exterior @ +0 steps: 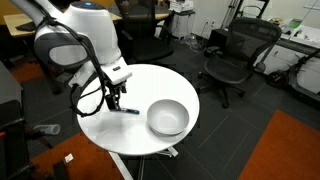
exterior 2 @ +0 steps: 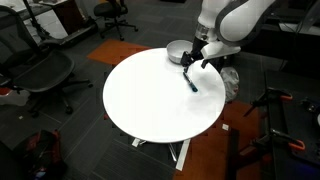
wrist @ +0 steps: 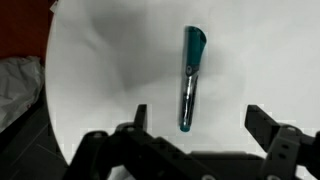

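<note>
The robot's gripper (wrist: 197, 118) is hanging just above the round white table (exterior: 150, 85) with its two fingers (wrist: 140, 115) spread wide apart, and it is holding nothing. A blue-green marker pen (wrist: 190, 78) is lying flat on the table right under the gripper, and in the wrist view it is sitting between the two fingers, which are not squeezing it. A plain white bowl (exterior: 168, 117) is sitting the right way up on the same table near the pen, and black office chairs (exterior: 235, 55) are standing on the dark floor around the table.
</note>
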Robot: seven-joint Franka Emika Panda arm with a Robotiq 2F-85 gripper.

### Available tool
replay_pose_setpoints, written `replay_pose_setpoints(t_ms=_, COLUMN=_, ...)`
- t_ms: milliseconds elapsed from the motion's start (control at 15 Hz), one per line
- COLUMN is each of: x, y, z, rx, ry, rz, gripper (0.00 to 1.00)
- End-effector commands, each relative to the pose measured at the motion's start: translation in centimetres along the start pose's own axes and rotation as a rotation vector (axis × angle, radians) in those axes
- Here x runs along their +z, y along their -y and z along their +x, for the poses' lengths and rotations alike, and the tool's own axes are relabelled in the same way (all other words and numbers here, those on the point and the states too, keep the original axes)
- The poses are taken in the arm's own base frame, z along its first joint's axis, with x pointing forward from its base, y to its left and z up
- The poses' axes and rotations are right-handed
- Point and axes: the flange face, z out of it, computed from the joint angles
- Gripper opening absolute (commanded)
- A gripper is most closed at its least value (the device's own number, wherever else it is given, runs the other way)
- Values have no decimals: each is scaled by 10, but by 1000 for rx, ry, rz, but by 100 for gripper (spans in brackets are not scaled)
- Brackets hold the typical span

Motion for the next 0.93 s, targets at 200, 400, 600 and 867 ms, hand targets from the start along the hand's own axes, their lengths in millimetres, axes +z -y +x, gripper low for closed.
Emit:
replay_pose_setpoints(t_ms=200, x=25, y=13, z=16, rx=57, ry=58, rz=-57, gripper=100)
replay_pose_setpoints(t_ms=400, x=35, y=12, z=22, rx=60, ry=73, rz=-74, gripper=100)
replay_pose_setpoints(t_ms=600, x=44, y=12, z=27, rx=62, ry=86, rz=-94, gripper=100)
replay_pose_setpoints(t_ms=867, x=55, y=14, z=31, rx=63, ry=109, rz=-122, gripper=100)
